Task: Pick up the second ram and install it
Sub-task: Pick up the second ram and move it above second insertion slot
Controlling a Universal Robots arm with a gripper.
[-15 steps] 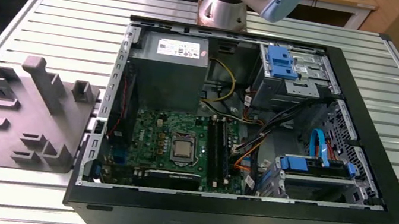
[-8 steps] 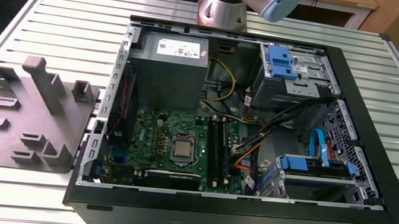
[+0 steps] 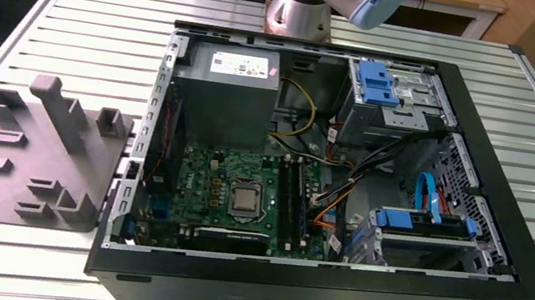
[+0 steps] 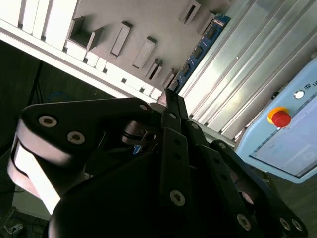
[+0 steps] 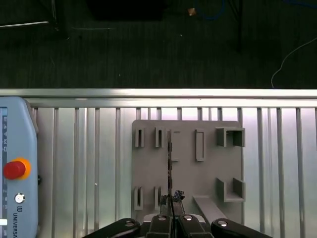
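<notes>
In both wrist views my gripper (image 4: 171,94) (image 5: 171,202) is shut on one end of the second ram (image 4: 202,48), a slim dark-blue board with a row of darker chips. In the first wrist view the ram (image 5: 170,163) shows edge-on as a thin dark line running out from the fingertips. It hangs above the grey holder plate (image 5: 188,173) on the slatted table. The exterior view has the green motherboard (image 3: 229,188) with its long black memory slots (image 3: 293,190) inside the open computer case (image 3: 332,289).
The grey holder plate (image 3: 29,161), with raised blocks and slots, lies at the exterior view's left, beside the case. A grey power-supply box (image 3: 223,103), drive cages and cables crowd the case. A light-blue pendant with a red button (image 5: 15,169) (image 4: 281,118) lies on the table.
</notes>
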